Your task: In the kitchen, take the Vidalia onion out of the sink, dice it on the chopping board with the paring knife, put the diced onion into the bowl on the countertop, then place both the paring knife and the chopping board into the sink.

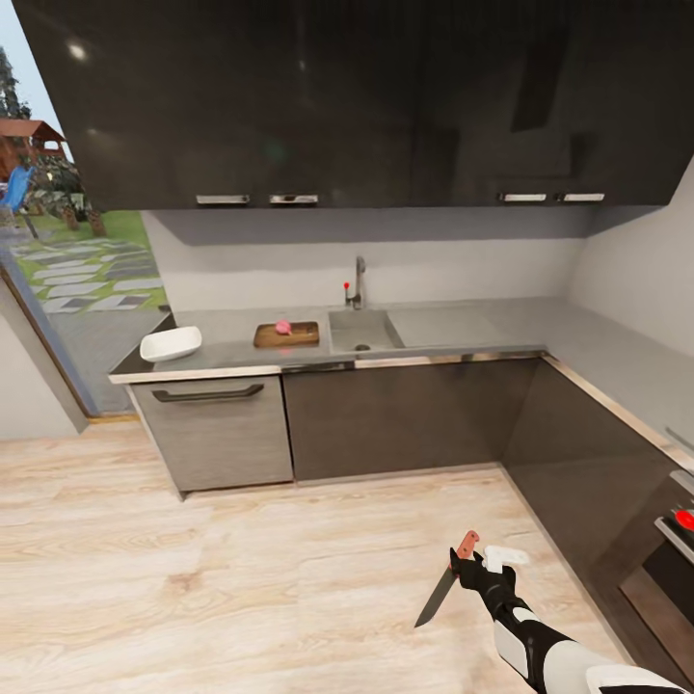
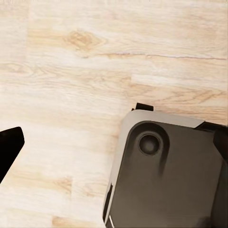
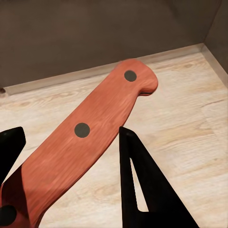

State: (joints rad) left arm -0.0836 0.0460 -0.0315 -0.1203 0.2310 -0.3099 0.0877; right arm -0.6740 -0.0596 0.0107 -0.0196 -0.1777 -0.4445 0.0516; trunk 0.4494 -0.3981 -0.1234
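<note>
Paring knife (image 1: 445, 576) is clamped by the handle in right tool (image 1: 469, 567), blade toward 7 o'clock over floor (image 1: 241, 578); left tool state cannot be told.

Light wood floor (image 1: 193, 559), dark upper cabinets (image 1: 289, 96), garden view (image 1: 77, 260) thru doorway.

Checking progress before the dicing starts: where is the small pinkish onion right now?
In the head view, the small pinkish onion sits on the dark brown wooden chopping board, left of the grey steel sink.
</note>
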